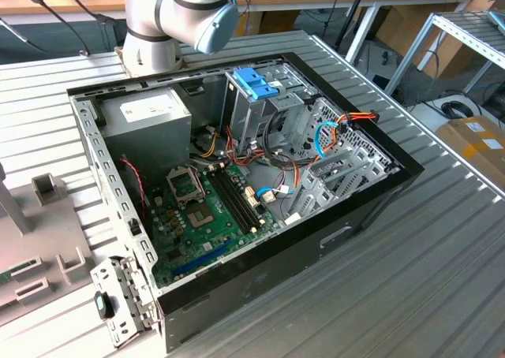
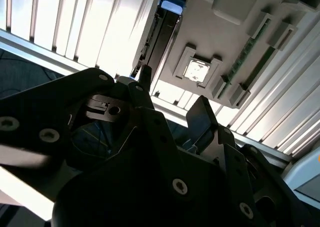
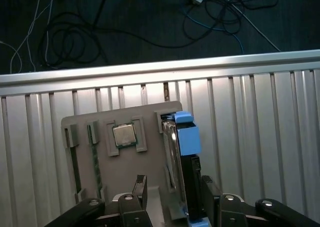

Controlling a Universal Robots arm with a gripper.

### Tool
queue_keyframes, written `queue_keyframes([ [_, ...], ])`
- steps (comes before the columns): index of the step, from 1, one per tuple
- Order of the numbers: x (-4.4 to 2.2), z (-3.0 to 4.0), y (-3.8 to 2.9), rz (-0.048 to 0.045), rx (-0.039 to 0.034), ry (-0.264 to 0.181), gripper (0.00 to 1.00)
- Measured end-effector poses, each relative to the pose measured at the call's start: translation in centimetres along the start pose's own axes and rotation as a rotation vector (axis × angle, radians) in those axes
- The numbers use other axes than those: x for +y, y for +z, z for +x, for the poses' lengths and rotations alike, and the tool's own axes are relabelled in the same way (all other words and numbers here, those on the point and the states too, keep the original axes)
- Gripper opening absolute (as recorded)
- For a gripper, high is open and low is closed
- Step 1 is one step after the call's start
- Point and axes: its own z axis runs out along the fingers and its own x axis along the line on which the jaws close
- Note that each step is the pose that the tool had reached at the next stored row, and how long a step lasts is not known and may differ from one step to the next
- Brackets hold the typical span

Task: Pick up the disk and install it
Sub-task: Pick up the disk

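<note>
- Tool state: my tool (image 3: 175, 184) is spread, with one finger on each side of the disk (image 3: 172, 152) in the first wrist view. It pinches nothing.
- Contact: one finger stands clear of the disk. The other is just beside its blue-framed side, and I cannot tell whether it touches.
- Disk location: the disk stands on edge in a slot of the grey holder (image 3: 150, 112), beside a square chip and two memory sticks. The holder lies on the slatted metal surface (image 3: 250, 137).
- Pick-up: not done. The disk is seated in the holder and is not lifted.
- Installation: not done. The open computer case (image 1: 316, 240) lies on the surface in the exterior view, and its drive cage (image 1: 252, 113) shows no disk with a blue frame inside.
- Progress, as I judge it: the tool is aligned for the grasp. Closing, lifting, carrying and inserting are all left.
</note>
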Motion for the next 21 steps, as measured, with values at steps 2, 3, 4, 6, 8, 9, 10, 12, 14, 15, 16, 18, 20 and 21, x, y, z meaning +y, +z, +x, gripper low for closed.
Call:
queue_keyframes([
  [2,0.08,-0.03,0.25,-0.0002,-0.0017,0.0,0.55],
  [3,0.12,-0.04,0.37,-0.0003,-0.0026,0.0,0.55],
  [4,0.13,-0.04,0.44,-0.0004,-0.0032,0.0,0.55],
  [6,0.17,-0.06,0.59,-0.0005,-0.0044,0.0,0.55],
  [8,0.19,-0.06,0.67,-0.0005,-0.0047,0.0,0.55],
  [9,0.2,-0.07,0.73,-0.0005,-0.0049,0.0,0.55],
  [10,0.2,-0.06,0.77,-0.0006,-0.0048,0.0,0.55],
  [12,0.22,-0.06,0.86,-0.0006,-0.0048,0.0,0.55],
  [14,0.22,-0.06,0.94,-0.0006,-0.0049,0.0,0.55],
  [15,0.23,-0.06,0.97,-0.0005,-0.0049,0.0,0.55],
  [16,0.23,-0.06,1.01,-0.0005,-0.0049,0.0,0.55],
  [18,0.25,-0.05,1.1,-0.0006,-0.0048,0.0,0.55],
  [20,0.27,-0.05,1.17,-0.0005,-0.0049,0.0,0.55],
  [21,0.27,-0.05,1.23,-0.0005,-0.0049,0.0,0.55],
])
